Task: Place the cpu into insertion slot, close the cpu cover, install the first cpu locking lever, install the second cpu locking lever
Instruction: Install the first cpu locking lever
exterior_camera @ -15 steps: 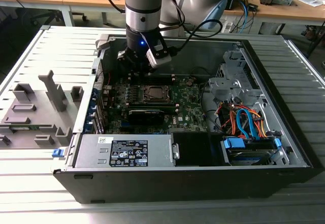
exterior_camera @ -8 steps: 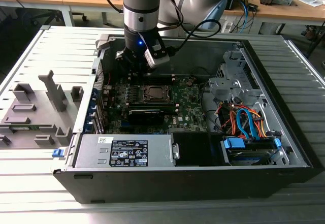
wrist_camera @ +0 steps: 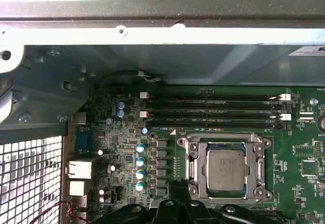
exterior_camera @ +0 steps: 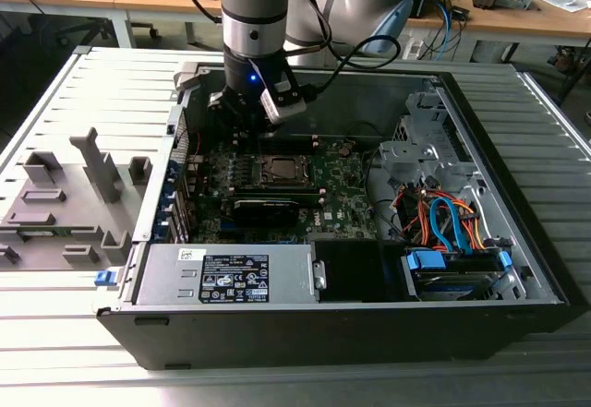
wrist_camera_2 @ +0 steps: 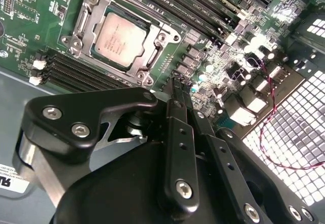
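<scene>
Second wrist view, nearest first: black gripper (wrist_camera_2: 177, 99) fingers pressed together to a narrow tip, nothing between them — jaws clenched and empty. Tip hangs just short of the socket's corner, over the green motherboard (wrist_camera_2: 30, 10), not touching it as far as I can judge.

Beyond the tip: cpu (wrist_camera_2: 118, 35), silvery-grey face up, lying flat inside the insertion slot (wrist_camera_2: 167, 31). Dull silver cpu cover (wrist_camera_2: 150, 56) appears down around it, chip showing through its window. Whether the locking levers are latched, I cannot tell. Memory slots (wrist_camera_2: 71, 74) run alongside, between socket and case wall.

First wrist view: the same seated cpu (wrist_camera: 227, 169) squarely framed, and case wall (wrist_camera: 162, 21) past the memory slots.

Exterior view, farther off: arm (exterior_camera: 254, 19) reaches down into the open computer case (exterior_camera: 545, 269), gripper (exterior_camera: 247, 112) toward that view's left of the socket. Power supply (exterior_camera: 231, 273) nearer the camera; grey fixture (exterior_camera: 65, 195) on the slatted surface (exterior_camera: 295, 384), well apart.
</scene>
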{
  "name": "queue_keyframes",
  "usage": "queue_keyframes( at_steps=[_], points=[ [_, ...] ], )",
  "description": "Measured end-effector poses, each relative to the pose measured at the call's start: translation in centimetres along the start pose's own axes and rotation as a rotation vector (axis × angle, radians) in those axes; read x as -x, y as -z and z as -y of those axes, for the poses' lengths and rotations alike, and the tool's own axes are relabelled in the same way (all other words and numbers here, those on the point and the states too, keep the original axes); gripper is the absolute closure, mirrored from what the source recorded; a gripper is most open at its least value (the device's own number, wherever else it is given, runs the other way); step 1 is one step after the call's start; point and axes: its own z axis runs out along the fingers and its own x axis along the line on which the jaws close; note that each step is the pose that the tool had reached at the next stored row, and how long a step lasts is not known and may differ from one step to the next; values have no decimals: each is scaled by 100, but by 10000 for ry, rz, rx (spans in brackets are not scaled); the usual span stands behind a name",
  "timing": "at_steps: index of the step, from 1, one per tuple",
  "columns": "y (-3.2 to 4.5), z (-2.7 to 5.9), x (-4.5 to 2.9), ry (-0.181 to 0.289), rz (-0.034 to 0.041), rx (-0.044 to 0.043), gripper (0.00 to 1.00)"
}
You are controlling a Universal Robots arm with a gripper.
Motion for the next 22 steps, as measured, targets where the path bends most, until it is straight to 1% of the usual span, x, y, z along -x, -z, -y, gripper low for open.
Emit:
queue_keyframes(
  at_steps=[22],
  points=[
    [-2,-1,-78,0,0,0,89]
  ],
)
